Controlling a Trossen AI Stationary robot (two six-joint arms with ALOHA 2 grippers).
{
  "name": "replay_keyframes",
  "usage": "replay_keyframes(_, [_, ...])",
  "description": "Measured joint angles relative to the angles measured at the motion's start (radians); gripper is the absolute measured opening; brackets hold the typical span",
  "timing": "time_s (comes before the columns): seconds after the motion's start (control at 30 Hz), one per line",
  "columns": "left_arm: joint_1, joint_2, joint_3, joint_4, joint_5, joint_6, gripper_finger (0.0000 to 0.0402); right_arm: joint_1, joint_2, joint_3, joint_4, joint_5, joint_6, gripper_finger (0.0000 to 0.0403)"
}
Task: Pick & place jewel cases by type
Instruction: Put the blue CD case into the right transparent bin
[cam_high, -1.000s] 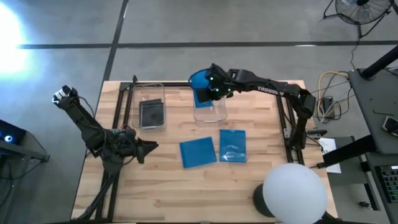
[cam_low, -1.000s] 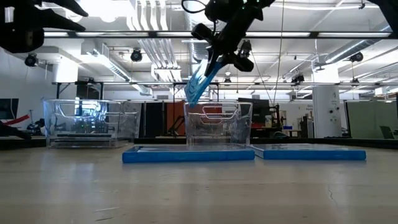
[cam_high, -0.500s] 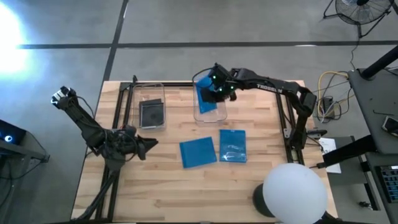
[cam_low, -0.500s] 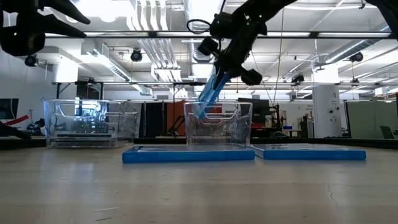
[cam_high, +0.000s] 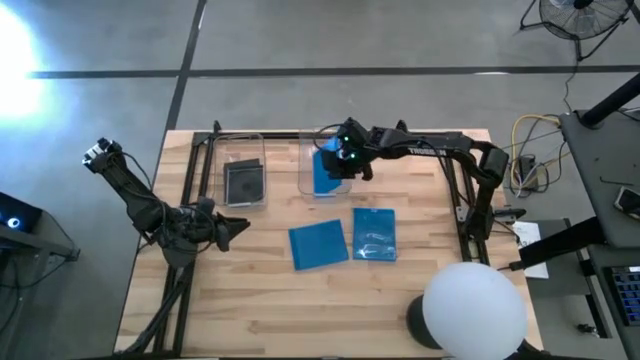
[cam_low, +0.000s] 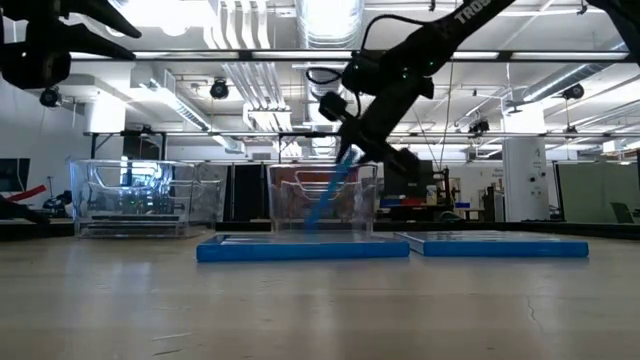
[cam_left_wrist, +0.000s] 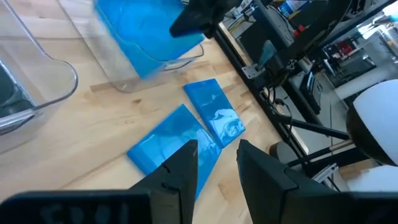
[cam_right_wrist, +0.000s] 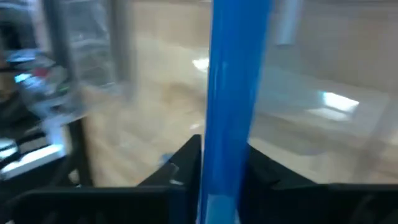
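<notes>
Fingers of the right gripper (cam_high: 343, 160) sit over the clear bin (cam_high: 305, 178) at the far middle of the counter (cam_high: 280, 310), with a bright blue jewel case (cam_high: 325, 176) between them. In the right wrist view that case (cam_right_wrist: 231, 93) stands edge-on between the two dark fingers (cam_right_wrist: 180, 171), but whether they are clamped on it or have let go I cannot tell. From the low view the case (cam_low: 325, 195) leans tilted inside the bin (cam_low: 290, 200), its top end up at the gripper (cam_low: 350, 150).

Two more blue jewel cases lie flat on the counter nearer the front: a plain one (cam_high: 318, 244) to the left and a printed one (cam_high: 374, 235) just beside it on the right. A second clear bin (cam_high: 243, 150) at the far left holds a dark jewel case (cam_high: 243, 182).

The left gripper (cam_high: 240, 228) waits above the left part of the counter, pointing right; its fingers (cam_left_wrist: 180, 174) stand apart with nothing between them.

A white round object (cam_high: 473, 305) sits at the near right corner.
</notes>
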Motion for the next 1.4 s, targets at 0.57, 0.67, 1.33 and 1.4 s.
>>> replay_keyframes(0.57, [0.000, 0.005, 0.000, 0.003, 0.032, -0.018, 0.0094, 0.132, -0.015, 0.176, -0.541, 0.552, -0.216, 0.0220])
replay_keyframes(0.67, [0.000, 0.005, 0.000, 0.003, 0.034, -0.019, 0.0094, 0.198, -0.034, 0.225, -0.633, 0.639, -0.289, 0.0219])
replay_keyframes(1.33, [-0.001, 0.119, 0.000, 0.157, 0.113, 0.088, 0.0094, 0.705, 0.002, 0.206, -0.506, 0.449, 0.050, 0.0219])
replay_keyframes(1.4, [-0.001, 0.155, 0.000, 0.224, 0.144, 0.128, 0.0094, 0.735, 0.025, 0.201, -0.471, 0.448, 0.095, 0.0219])
